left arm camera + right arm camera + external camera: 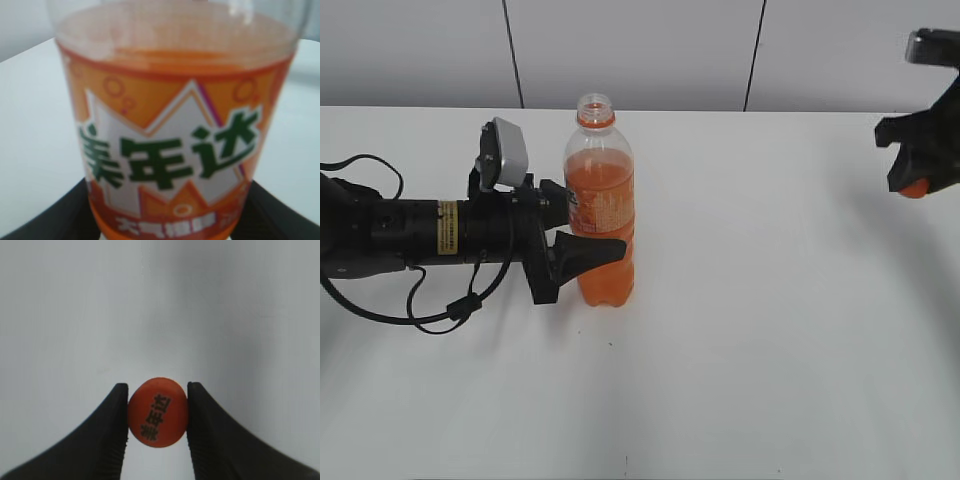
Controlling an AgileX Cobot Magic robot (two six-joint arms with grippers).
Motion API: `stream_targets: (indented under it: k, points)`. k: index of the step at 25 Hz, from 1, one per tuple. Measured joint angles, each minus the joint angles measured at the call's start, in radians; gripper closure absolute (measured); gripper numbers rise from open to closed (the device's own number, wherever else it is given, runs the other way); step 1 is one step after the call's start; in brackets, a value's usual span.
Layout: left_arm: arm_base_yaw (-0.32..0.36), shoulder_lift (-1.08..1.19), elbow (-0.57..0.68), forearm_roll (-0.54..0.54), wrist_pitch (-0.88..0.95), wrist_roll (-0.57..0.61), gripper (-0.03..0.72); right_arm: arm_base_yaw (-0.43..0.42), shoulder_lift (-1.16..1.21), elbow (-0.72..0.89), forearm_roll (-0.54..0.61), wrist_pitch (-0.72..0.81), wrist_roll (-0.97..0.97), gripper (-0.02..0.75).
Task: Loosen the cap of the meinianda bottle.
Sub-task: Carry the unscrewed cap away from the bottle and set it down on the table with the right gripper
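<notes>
Orange soda fills the bottle [600, 205], which stands upright mid-table with its neck open; the left gripper [582, 250] clamps its lower body. The right gripper [920, 172] hangs well apart at the far right, an orange object between its jaws.

Left wrist: the label fills the frame between dark fingers [280, 212]; hold this clamp steady.

Right wrist: both jaws pinch the cap [157, 411] above bare table [75, 315]. Cap is off; lower it gently before releasing.

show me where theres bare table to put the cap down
Bare table stretches right of the meinianda bottle and along the near edge. The right end effector grips the cap above that side. It is crowded left of the bottle, around the left end effector and cables.
</notes>
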Motion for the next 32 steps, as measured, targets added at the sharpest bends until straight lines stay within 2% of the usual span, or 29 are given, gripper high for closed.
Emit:
stream_targets:
  k: [6,13,22,25,28,29,32]
  points:
    - [0.000,-0.002,0.000,-0.001,0.003,0.000,0.264,0.000,0.009,0.196,0.011,-0.284,-0.001,0.469]
    - [0.000,-0.002,0.000,-0.012,0.004,0.000,0.265,0.002,0.122,0.240,0.089,-0.338,-0.034,0.469]
    - [0.000,-0.002,0.000,-0.018,0.005,0.000,0.265,0.002,0.170,0.241,0.099,-0.371,-0.083,0.464]
    - [0.000,-0.002,0.000,-0.020,0.005,0.000,0.267,0.002,0.170,0.241,0.106,-0.368,-0.121,0.382]
    - [-0.001,-0.002,0.001,-0.023,0.007,0.000,0.267,0.002,0.170,0.241,0.130,-0.367,-0.142,0.177]
    - [-0.001,-0.002,0.001,-0.025,0.008,0.000,0.267,0.002,0.170,0.241,0.134,-0.367,-0.145,0.136]
    - [-0.001,-0.002,0.001,-0.025,0.008,0.000,0.267,0.002,0.159,0.241,0.139,-0.365,-0.148,0.106]
